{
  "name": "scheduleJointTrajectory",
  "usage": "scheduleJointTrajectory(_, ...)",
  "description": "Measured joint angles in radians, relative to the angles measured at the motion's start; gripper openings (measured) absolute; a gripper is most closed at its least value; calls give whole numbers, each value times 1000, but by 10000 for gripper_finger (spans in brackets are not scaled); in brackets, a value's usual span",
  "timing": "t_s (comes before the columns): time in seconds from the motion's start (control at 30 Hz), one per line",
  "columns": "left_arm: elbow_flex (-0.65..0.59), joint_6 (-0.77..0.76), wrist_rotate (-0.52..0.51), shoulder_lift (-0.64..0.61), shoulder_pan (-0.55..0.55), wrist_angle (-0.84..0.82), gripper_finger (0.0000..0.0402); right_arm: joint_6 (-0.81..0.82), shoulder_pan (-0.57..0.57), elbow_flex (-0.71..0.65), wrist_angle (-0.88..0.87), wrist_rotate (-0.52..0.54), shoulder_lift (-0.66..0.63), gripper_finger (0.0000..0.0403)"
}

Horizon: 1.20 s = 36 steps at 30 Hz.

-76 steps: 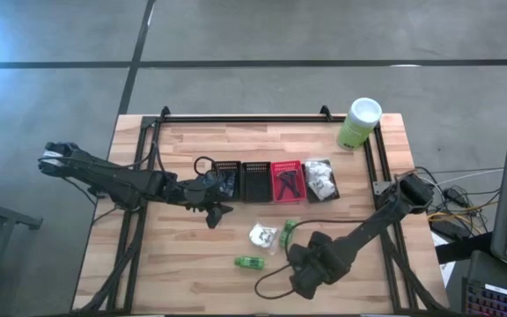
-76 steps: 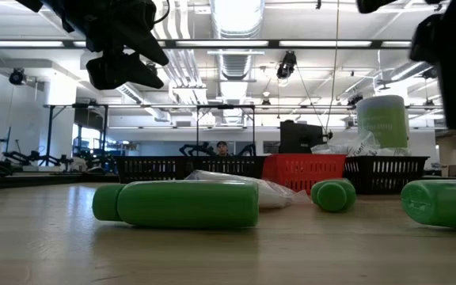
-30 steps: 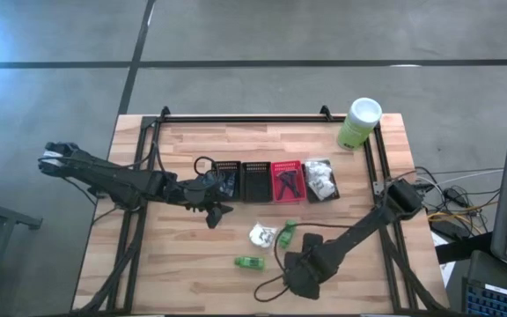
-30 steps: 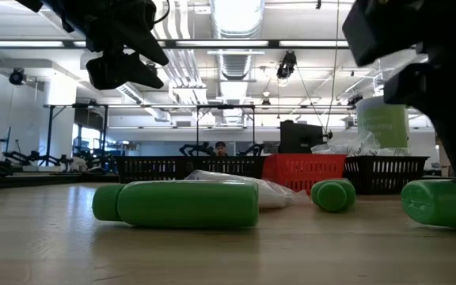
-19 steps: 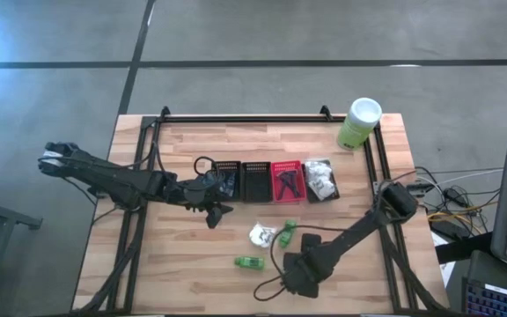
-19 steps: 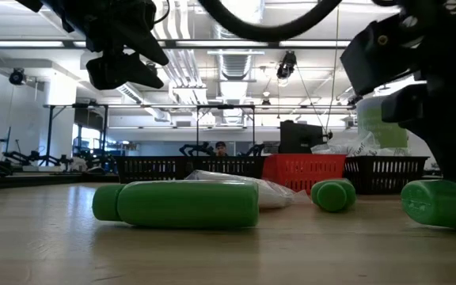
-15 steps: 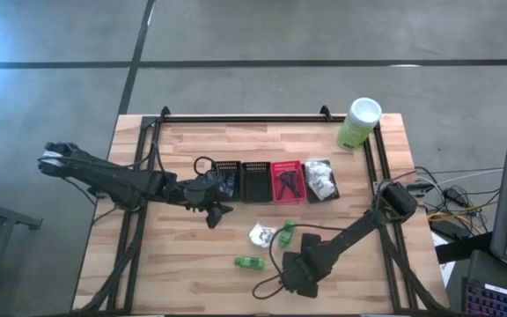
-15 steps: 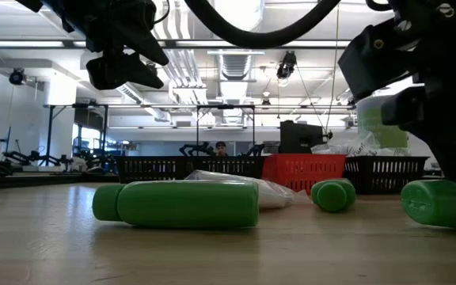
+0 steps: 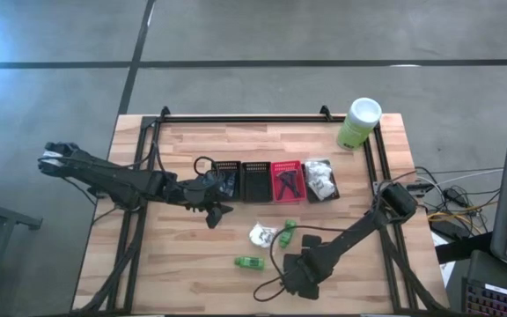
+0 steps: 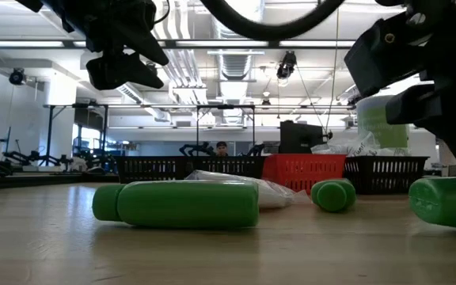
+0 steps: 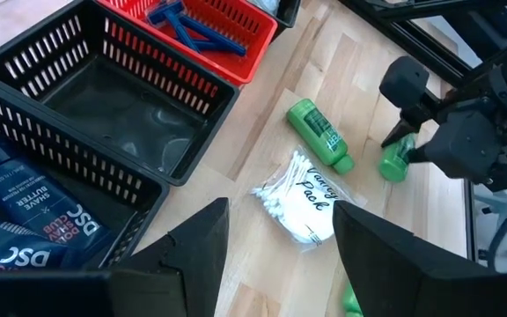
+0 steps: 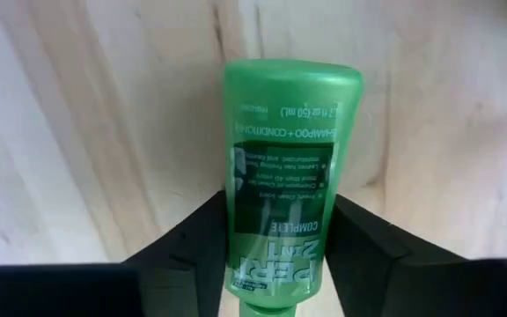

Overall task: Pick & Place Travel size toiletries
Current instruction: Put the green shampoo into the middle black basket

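Near the table's front edge, the right gripper point(image 12: 275, 255) pinches a green bottle point(image 12: 290, 172) between its two fingers point(image 12: 192, 242); the bottle's long axis runs straight out from the gripper, its flat base pointing away and its cap end toward the wrist; in the low view it still rests on the wood point(image 10: 446, 202). A second green bottle point(image 9: 250, 262) lies on its side along the table's width; a third point(image 9: 286, 234) lies beside a white packet of cotton swabs point(image 9: 262, 235). The wooden table point(image 9: 183, 255) stands on grey floor; beyond it, a large workshop under strip lights. Four baskets sit in a row: a black basket point(image 11: 33, 207) with dark blue bottles, an empty black basket point(image 11: 130, 106), a red basket point(image 11: 209, 35) with blue razors, a fourth basket point(image 9: 321, 180) with white packets. The left gripper point(image 9: 214, 210) hovers beside the row, fingers spread.
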Motion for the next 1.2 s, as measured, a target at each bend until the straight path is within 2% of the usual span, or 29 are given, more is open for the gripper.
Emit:
scheduleJointTrajectory(0.13,3,18,51,-5,0,-1,209,-18,0,16,-30,4,0,128)
scheduleJointTrajectory(0.27,8,63,110,-62,-1,-3,209,-65,-2,57,-107,73,-4,118)
scheduleJointTrajectory(0.53,2,109,84,-343,-1,-72,209,-267,-58,150,-268,203,-64,129)
scheduleJointTrajectory(0.7,2,91,-37,-502,0,-210,209,-534,-142,194,-322,329,-84,132)
scheduleJointTrajectory(0.9,-1,50,-184,-571,0,-324,209,-903,-279,242,-316,555,-83,132)
scheduleJointTrajectory(1.0,-9,55,-191,-573,0,-322,209,-1082,-358,255,-252,619,-83,137)
scheduleJointTrajectory(1.2,-63,10,-189,-568,0,-315,209,-1452,-498,260,-79,660,-77,135)
